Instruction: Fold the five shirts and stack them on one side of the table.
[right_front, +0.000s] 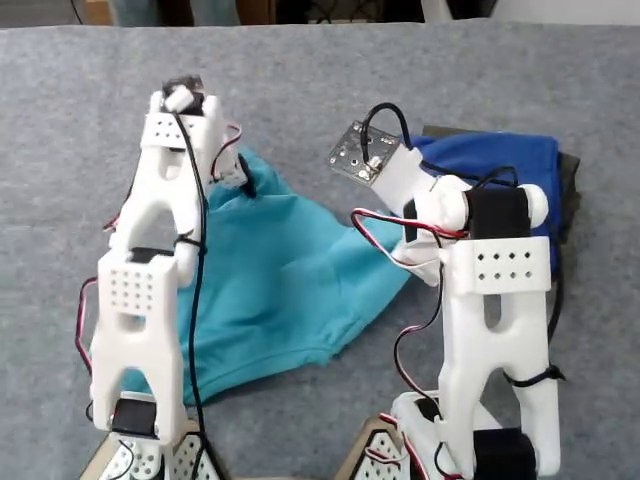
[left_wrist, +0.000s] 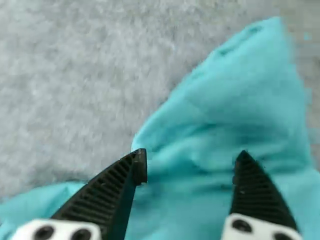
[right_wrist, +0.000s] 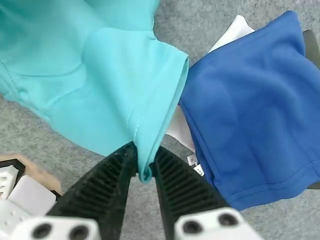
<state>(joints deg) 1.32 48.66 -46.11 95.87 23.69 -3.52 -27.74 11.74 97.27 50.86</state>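
Observation:
A teal shirt (right_front: 290, 280) lies crumpled on the grey table between the two arms. My left gripper (left_wrist: 192, 162) hovers open over the shirt's far left part (left_wrist: 240, 115), one finger on each side of a raised fold. My right gripper (right_wrist: 144, 167) is shut on the hem of the teal shirt's sleeve (right_wrist: 135, 95) at its right end. A folded blue shirt (right_front: 500, 160) lies at the right of the table on top of a white one (right_wrist: 230, 35) and a dark one (right_front: 568, 180), making a stack just beyond the right gripper.
The grey cloth-covered table (right_front: 90, 120) stretches open to the left and far side. The arm bases (right_front: 150, 440) stand at the near edge. The right arm's wrist camera board (right_front: 360, 155) sits beside the blue stack.

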